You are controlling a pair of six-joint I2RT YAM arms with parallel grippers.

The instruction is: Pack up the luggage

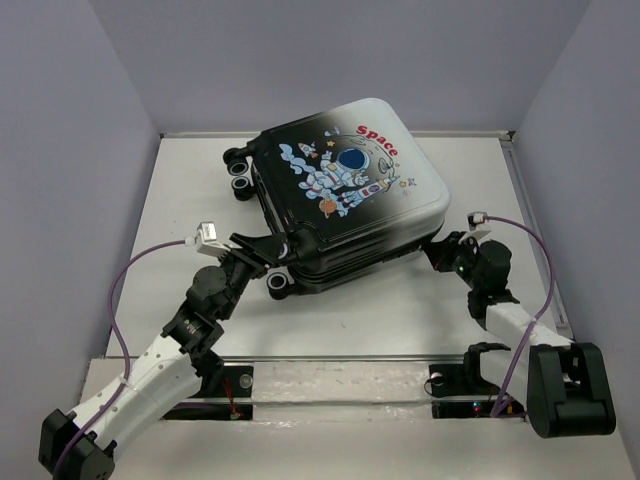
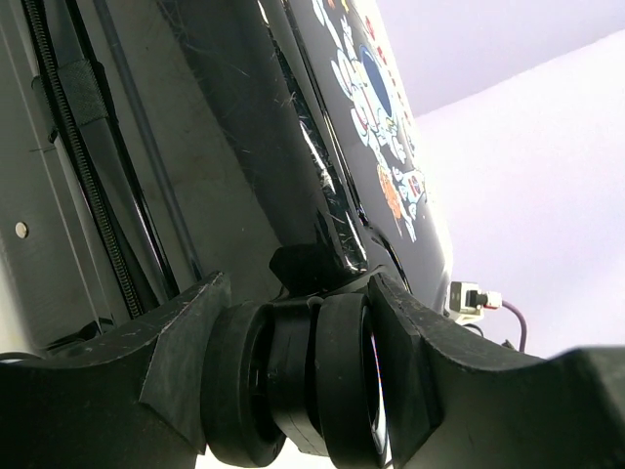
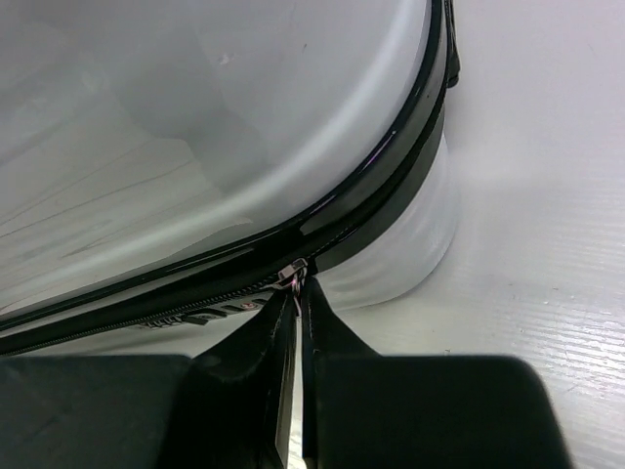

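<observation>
The luggage (image 1: 340,195) lies closed and flat at the table's middle, astronaut and red "Space" facing up, shell black at the left and white at the right. My left gripper (image 1: 268,262) holds its near-left black wheel (image 2: 303,386), one finger on each side of the double wheel. My right gripper (image 1: 440,250) is at the suitcase's near-right corner, shut on the zipper pull (image 3: 296,278) at the black zipper track between the white shell halves (image 3: 195,117). The lining is hidden.
Two more wheels (image 1: 240,170) stick out at the suitcase's far-left corner. Grey walls enclose the white table (image 1: 370,320) on the left, back and right. A metal rail (image 1: 330,375) runs along the near edge between the arm bases.
</observation>
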